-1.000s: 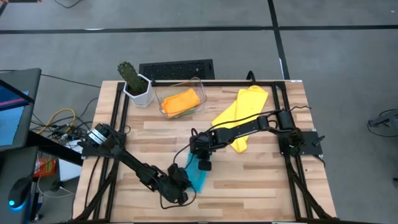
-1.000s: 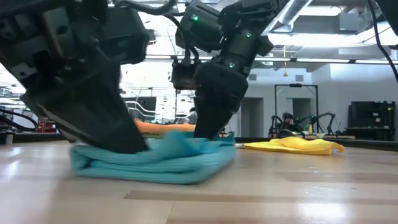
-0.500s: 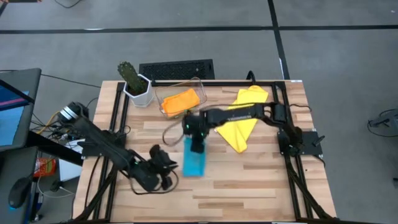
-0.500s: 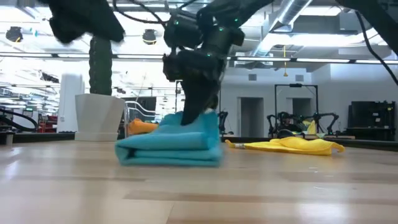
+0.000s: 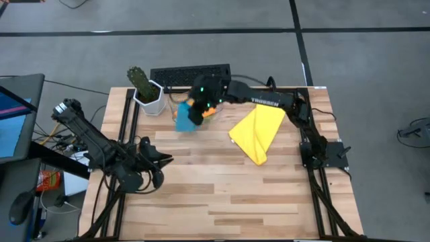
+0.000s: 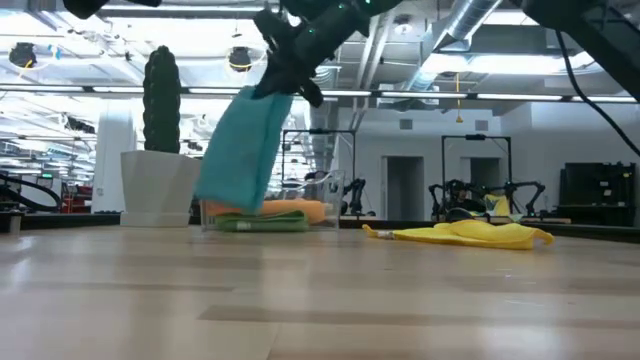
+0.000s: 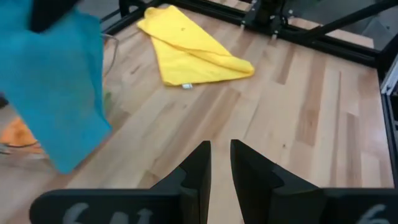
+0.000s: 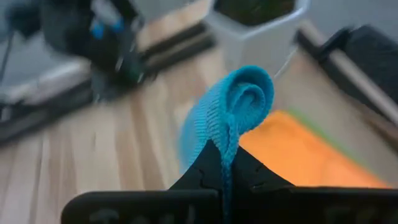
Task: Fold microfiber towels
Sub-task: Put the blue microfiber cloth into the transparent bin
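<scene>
My right gripper point(image 5: 199, 107) is shut on the folded light blue towel point(image 5: 183, 116), which hangs in the air by the clear bin point(image 6: 330, 195) at the far side; the towel also shows in the low view point(image 6: 238, 150). An orange towel point(image 6: 290, 209) lies on a green towel point(image 6: 262, 225) in the bin. The yellow towel point(image 5: 258, 131) lies crumpled on the table right of the middle. My left gripper point(image 7: 220, 155) is empty near the table's left edge point(image 5: 158, 161), its fingers a narrow gap apart. My right gripper pinches the blue towel between its two fingers at a folded, rolled-over edge of several layers point(image 8: 239, 102). The fingers slant down from above. The towel point(image 6: 235, 170) is lifted clear of the table and hangs slack below the fingers.
A cactus in a white pot point(image 5: 144, 91) stands at the far left beside the bin. A black keyboard point(image 5: 190, 74) lies beyond the far edge. Black frame rails point(image 5: 306, 154) run along the table's sides. Bare wood spans the middle and near side.
My right gripper has lifted the folded blue towel off the table's near middle and carried it up and toward the far edge to the bin; it now hangs there. My left gripper has let go of the towel and drawn back toward the left edge.
</scene>
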You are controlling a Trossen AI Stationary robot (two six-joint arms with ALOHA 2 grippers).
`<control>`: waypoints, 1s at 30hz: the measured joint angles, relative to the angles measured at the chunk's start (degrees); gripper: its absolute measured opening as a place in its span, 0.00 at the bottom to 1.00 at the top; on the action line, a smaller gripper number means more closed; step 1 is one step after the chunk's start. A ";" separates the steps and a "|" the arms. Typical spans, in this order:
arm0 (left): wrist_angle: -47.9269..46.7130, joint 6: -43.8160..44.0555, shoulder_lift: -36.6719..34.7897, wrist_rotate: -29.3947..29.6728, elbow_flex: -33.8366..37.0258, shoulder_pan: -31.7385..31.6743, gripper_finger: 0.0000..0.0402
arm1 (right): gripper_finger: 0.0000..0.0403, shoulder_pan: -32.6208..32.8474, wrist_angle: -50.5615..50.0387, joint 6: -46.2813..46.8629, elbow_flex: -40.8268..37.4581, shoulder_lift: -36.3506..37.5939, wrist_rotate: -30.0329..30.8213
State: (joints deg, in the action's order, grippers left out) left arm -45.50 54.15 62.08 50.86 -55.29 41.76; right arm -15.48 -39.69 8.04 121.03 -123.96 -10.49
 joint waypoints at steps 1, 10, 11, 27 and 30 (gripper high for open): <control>-0.53 0.02 -0.48 0.10 0.00 0.00 0.13 | 0.05 -0.93 1.75 1.32 0.04 0.00 -0.08; -4.18 0.09 -1.04 -0.02 0.00 0.00 0.13 | 0.05 -7.50 8.92 9.81 -0.44 -0.11 0.05; -4.43 0.09 -1.04 -0.01 0.00 0.00 0.13 | 0.05 -7.95 8.91 10.57 -0.74 -0.11 0.05; -6.71 0.10 -1.01 -0.22 0.00 0.00 0.13 | 0.05 -7.49 2.64 18.05 -3.80 -9.67 0.99; -6.76 0.09 -1.02 0.13 0.00 0.02 0.13 | 0.05 -7.46 0.05 16.27 -3.80 -8.04 4.23</control>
State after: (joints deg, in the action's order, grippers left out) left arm -52.25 54.24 61.06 50.99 -55.29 41.78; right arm -22.94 -39.64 24.31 117.23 -132.00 -6.26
